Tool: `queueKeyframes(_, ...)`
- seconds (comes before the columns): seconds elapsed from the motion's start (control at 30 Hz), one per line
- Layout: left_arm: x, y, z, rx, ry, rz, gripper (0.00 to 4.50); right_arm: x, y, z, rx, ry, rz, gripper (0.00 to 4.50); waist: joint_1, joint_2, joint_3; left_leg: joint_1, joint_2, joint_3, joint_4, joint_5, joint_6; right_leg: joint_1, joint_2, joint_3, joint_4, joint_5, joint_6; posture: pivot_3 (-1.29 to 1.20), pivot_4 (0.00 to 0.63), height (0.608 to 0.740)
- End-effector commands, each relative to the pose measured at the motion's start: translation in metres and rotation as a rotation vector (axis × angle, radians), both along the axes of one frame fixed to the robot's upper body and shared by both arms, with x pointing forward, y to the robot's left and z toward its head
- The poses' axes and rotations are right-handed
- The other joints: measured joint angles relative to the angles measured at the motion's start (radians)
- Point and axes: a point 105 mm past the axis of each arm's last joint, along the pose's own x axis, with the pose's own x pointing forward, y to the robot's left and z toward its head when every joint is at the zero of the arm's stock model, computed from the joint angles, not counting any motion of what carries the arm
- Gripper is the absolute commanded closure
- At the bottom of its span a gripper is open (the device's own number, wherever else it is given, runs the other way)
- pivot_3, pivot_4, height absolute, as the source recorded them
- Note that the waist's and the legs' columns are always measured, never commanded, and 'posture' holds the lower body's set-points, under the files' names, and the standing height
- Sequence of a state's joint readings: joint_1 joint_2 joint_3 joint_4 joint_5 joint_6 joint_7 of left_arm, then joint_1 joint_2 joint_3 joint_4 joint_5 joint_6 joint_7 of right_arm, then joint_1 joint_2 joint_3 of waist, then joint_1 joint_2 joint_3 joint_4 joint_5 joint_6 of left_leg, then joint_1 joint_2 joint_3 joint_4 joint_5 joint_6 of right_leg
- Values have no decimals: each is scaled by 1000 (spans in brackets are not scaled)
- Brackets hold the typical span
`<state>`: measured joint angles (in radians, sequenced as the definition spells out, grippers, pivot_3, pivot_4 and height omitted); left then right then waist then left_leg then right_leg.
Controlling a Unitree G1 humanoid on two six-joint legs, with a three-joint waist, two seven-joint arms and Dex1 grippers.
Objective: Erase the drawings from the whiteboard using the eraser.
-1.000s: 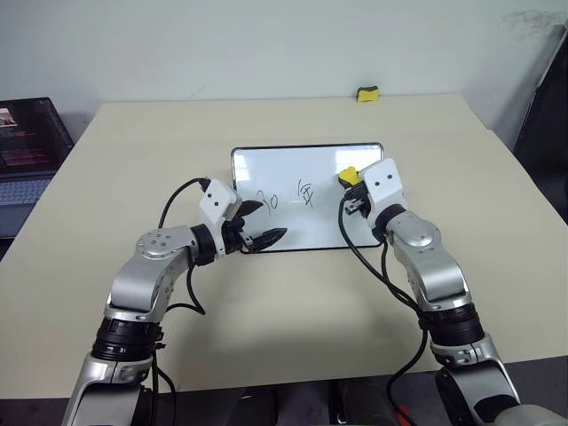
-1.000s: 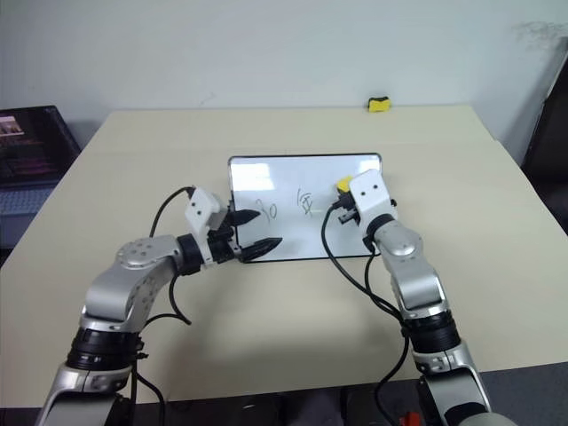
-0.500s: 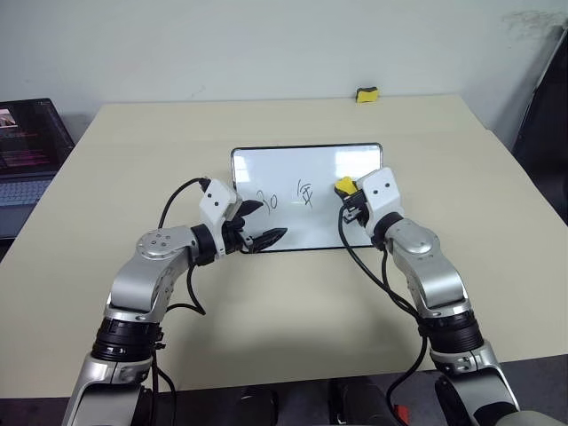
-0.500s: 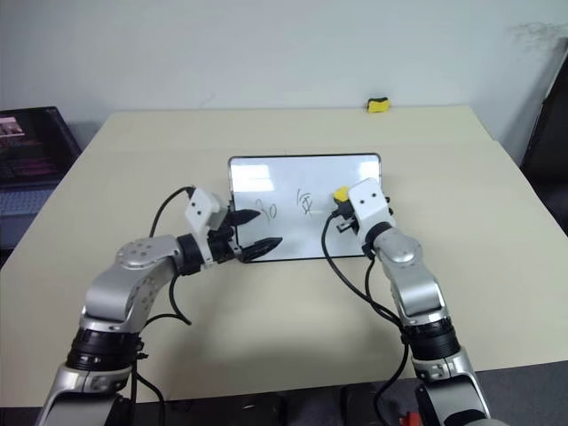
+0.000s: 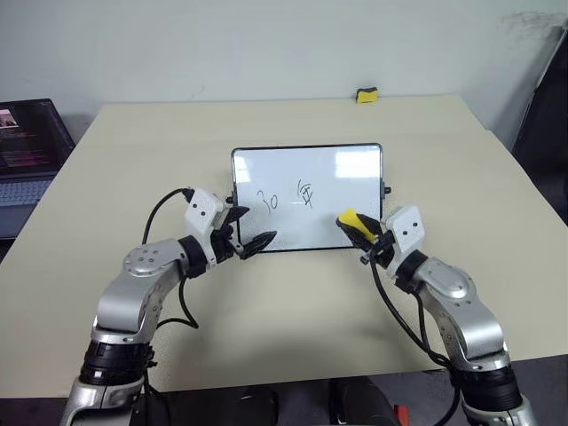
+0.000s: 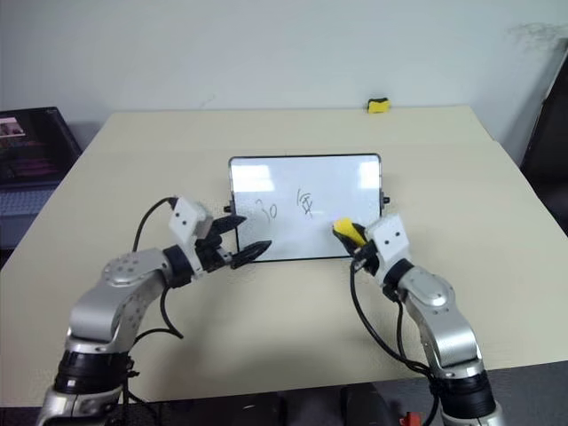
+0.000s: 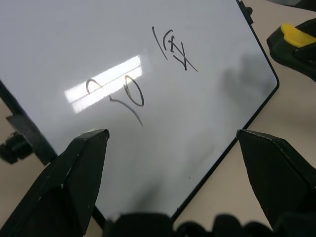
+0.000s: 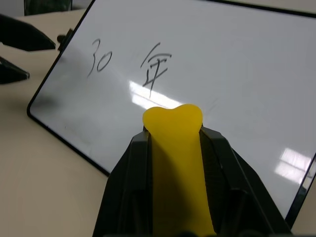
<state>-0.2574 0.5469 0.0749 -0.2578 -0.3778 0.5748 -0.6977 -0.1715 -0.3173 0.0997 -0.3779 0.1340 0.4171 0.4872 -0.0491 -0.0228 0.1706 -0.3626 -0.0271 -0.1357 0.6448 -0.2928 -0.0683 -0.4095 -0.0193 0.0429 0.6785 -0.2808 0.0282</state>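
The whiteboard (image 5: pixel 346 177) stands tilted in the middle of the table. Two drawings show on its face: a "30" (image 5: pixel 267 201) and a character-like squiggle (image 5: pixel 306 193). My right gripper (image 5: pixel 362 234) is shut on the yellow eraser (image 5: pixel 348 218) and hovers at the board's lower right corner. In the right wrist view the eraser (image 8: pixel 177 143) sticks out between the black fingers (image 8: pixel 126 173) towards the squiggle (image 8: pixel 155 69). My left gripper (image 5: pixel 254 227) stands open at the board's lower left corner, holding nothing. Its fingers (image 7: pixel 79 173) frame the "30" (image 7: pixel 118 96) in the left wrist view.
A smaller yellow-and-black block (image 5: pixel 366 93) lies at the table's far edge. An open laptop (image 5: pixel 27 146) sits off the table's left side. Bare tabletop (image 5: pixel 461 169) surrounds the board on all sides.
My right gripper has pulled back and down with the eraser, from the board's right part to its lower right corner. My left gripper has shifted slightly left.
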Motion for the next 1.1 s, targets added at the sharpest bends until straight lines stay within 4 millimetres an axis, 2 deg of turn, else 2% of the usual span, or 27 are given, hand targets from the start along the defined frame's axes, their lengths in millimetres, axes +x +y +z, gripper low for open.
queueKeyframes(0.03,-6,7,12,3,-50,42,0,-7,7,3,-90,-79,77,3514,0,0,0,0,0,0,0,0,0,0,0,0,0,0,0,0,150,740)
queueKeyframes(0.1,-6,10,11,7,-50,67,0,-6,9,1,-140,-109,102,3514,3,0,0,0,0,0,1,0,0,0,0,0,0,0,0,0,150,740)
queueKeyframes(0.23,-7,13,8,10,-45,92,0,9,20,19,-120,-210,108,3514,4,0,0,0,0,0,1,0,0,1,0,0,0,0,0,0,150,740)
queueKeyframes(0.47,-5,12,10,21,-49,90,0,58,46,60,-100,-396,58,3514,1,0,0,1,0,1,1,2,-4,1,0,-1,1,0,0,0,150,740)
queueKeyframes(0.73,-4,10,13,33,-55,72,0,90,59,77,-107,-467,23,3514,6,0,0,-1,0,1,0,2,-4,0,0,0,-1,0,0,0,150,740)
queueKeyframes(0.83,-5,8,13,32,-55,63,0,98,59,63,-117,-424,13,3514,5,0,0,-1,0,1,0,2,-4,-1,0,-1,0,0,-1,0,150,740)
queueKeyframes(0.97,-5,6,14,32,-54,51,0,101,59,26,-187,-324,39,3514,3,-1,0,-1,0,1,0,2,-4,-1,0,0,0,0,-1,0,150,740)
queueKeyframes(1.03,-5,5,14,33,-54,49,0,97,58,-9,-239,-214,74,3514,0,-1,-1,1,0,1,0,2,-3,1,0,0,1,0,-1,0,150,740)
queueKeyframes(1.1,-5,6,15,33,-54,47,0,91,56,-34,-281,-135,102,3514,-2,-1,-3,3,0,1,1,1,-1,3,0,0,1,0,-1,0,150,740)
